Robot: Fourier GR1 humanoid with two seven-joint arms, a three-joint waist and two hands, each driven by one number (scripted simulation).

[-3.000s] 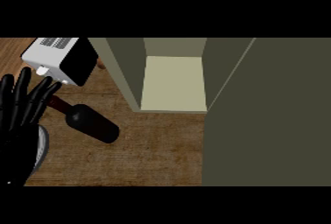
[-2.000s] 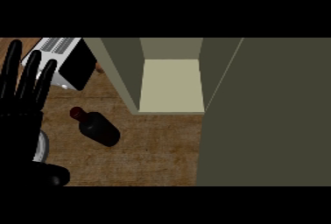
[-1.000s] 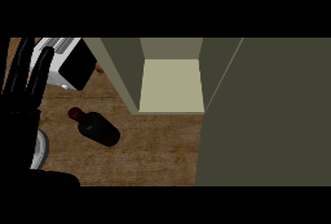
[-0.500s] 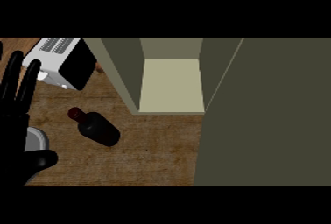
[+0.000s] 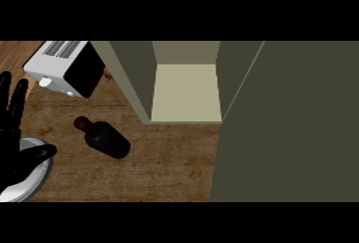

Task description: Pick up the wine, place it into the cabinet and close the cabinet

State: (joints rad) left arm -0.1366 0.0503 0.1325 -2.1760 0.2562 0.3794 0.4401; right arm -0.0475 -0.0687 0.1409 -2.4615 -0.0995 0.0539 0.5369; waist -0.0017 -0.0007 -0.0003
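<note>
A dark wine bottle [image 5: 105, 138] stands on the wooden counter, its neck pointing up-left in view. It rests just left of the open cabinet [image 5: 186, 92], whose pale inner shelf shows between two olive walls. The cabinet's door [image 5: 291, 123] stands open and fills the right part of the view. My left hand [image 5: 15, 137] is at the left edge, fingers straight and spread, thumb out to the right, apart from the bottle and holding nothing. My right hand does not show.
A white toaster-like appliance [image 5: 67, 69] with a black side sits at the back left. A white plate [image 5: 29, 178] lies under my left hand at the lower left edge. Bare counter [image 5: 161, 171] runs in front of the cabinet.
My left hand has shifted down and a little left along the left edge, fingers still straight. The view moved slightly; the bottle's neck has swung right and down in view.
</note>
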